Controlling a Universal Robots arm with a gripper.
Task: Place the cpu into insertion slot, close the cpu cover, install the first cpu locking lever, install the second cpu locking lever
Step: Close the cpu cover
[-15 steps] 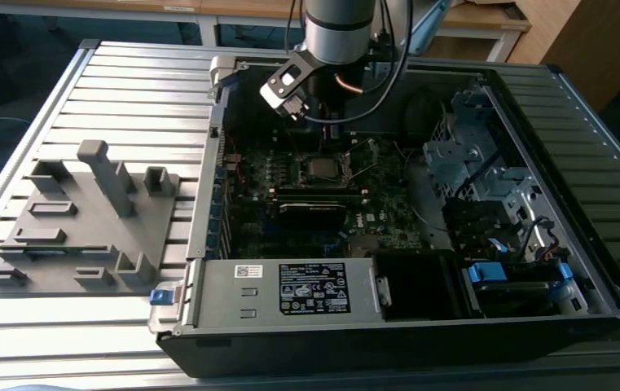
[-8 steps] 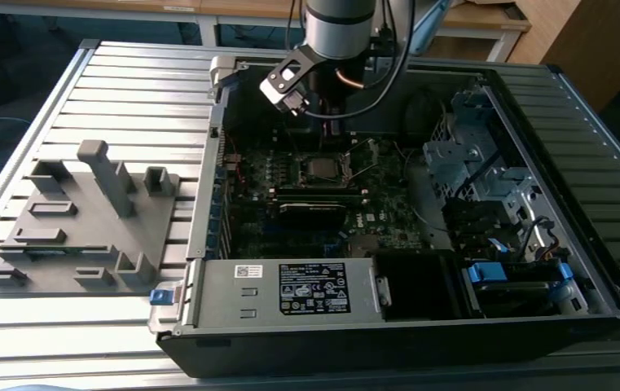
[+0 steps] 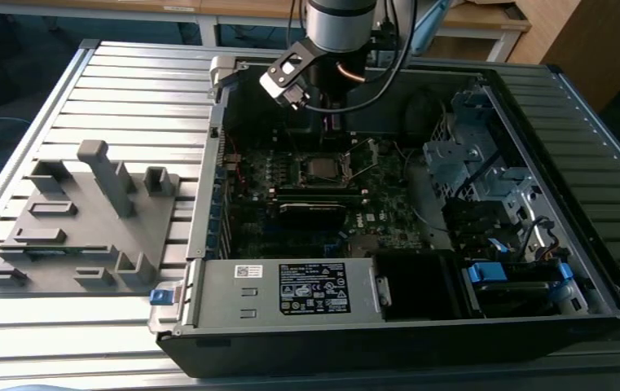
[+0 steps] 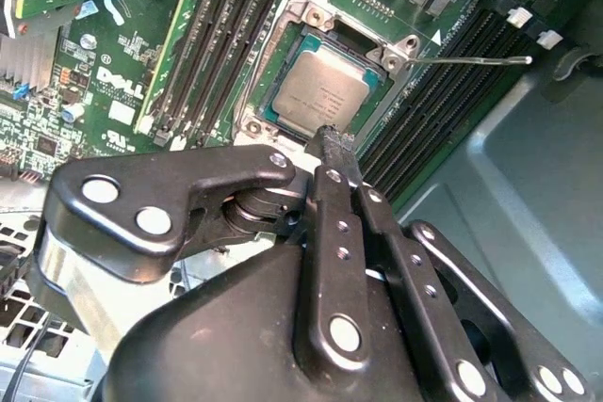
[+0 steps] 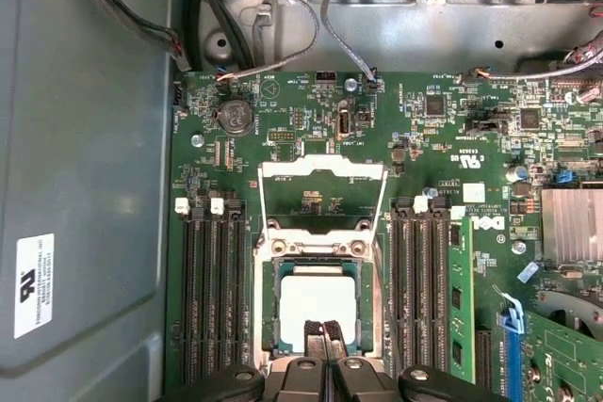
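The cpu (image 5: pixel 318 297), a flat square chip with a dull silver top, lies in the insertion slot (image 5: pixel 270 303) on the green motherboard; it also shows in the second wrist view (image 4: pixel 318 89). The cpu cover (image 5: pixel 323 170), a thin silver frame with an open window, stands flipped back from the socket. A thin locking lever (image 4: pixel 471 60) sticks out free beside the socket. My gripper (image 5: pixel 325 330) hovers just over one edge of the cpu, shut with nothing between its fingers; it also appears in the second wrist view (image 4: pixel 336 141) and the exterior view (image 3: pixel 331 122).
The open computer case (image 3: pixel 570 106) lies on a slatted metal table. A grey printed fixture (image 3: pixel 81 220) stands at the exterior view's left. A power supply (image 3: pixel 288 289), drive cage (image 3: pixel 472 163), memory stick (image 5: pixel 459 298) and heat sink (image 5: pixel 572 225) surround the socket.
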